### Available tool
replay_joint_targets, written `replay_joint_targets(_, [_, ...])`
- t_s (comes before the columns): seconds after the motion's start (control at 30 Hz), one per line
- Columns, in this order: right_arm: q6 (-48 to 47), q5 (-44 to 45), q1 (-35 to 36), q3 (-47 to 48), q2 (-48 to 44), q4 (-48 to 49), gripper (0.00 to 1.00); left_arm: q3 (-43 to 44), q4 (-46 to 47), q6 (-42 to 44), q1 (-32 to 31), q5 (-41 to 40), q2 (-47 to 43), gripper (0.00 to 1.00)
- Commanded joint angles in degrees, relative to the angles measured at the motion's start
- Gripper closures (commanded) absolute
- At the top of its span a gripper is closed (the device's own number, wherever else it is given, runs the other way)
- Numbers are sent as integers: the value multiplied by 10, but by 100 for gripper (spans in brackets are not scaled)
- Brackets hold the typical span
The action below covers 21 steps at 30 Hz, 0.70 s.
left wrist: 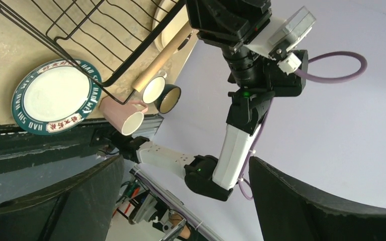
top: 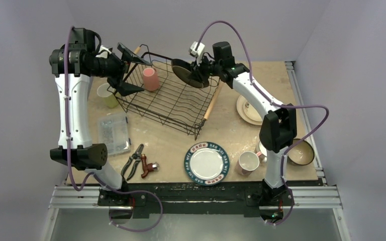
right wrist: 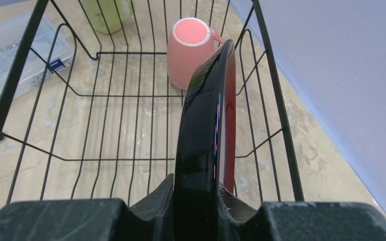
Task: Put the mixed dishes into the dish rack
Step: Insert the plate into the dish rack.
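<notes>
Our right gripper (right wrist: 201,201) is clamped on the rim of the glossy black and red plate (right wrist: 203,125), which we hold on edge over the right end of the dish rack (top: 176,103). Whether its lower edge touches the wires we cannot tell. Our left gripper (top: 129,71) is spread wide, holding nothing, at the rack's far left corner, near the pink mug (top: 151,79) that stands inside.

Robot lab test cell, not a kitchen.
The left arm (top: 75,115) and right arm (top: 256,93) are mounted on an aluminium rail (top: 311,197) at a bare table (top: 221,128) boxed in by plain walls (top: 362,75); purple cables (top: 222,22) loop overhead, and pliers (top: 134,160) and a parts box (top: 113,131) lie near the dish rack (top: 176,100).
</notes>
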Motion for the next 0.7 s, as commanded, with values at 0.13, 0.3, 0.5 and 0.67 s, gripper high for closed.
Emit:
replay_joint_targets(0.13, [10, -89, -31, 96, 25, 23, 100, 33, 3, 18, 12, 12, 2, 7])
replay_joint_targets(0.3, [9, -103, -45, 105, 43, 20, 100, 28, 2, 19, 21, 14, 3, 7])
replay_joint_targets(0.5, [10, -99, -49, 105, 58, 21, 100, 14, 11, 14, 26, 19, 1, 7])
replay_joint_targets(0.67, [10, -91, -52, 110, 72, 19, 100, 6, 15, 10, 29, 22, 1, 8])
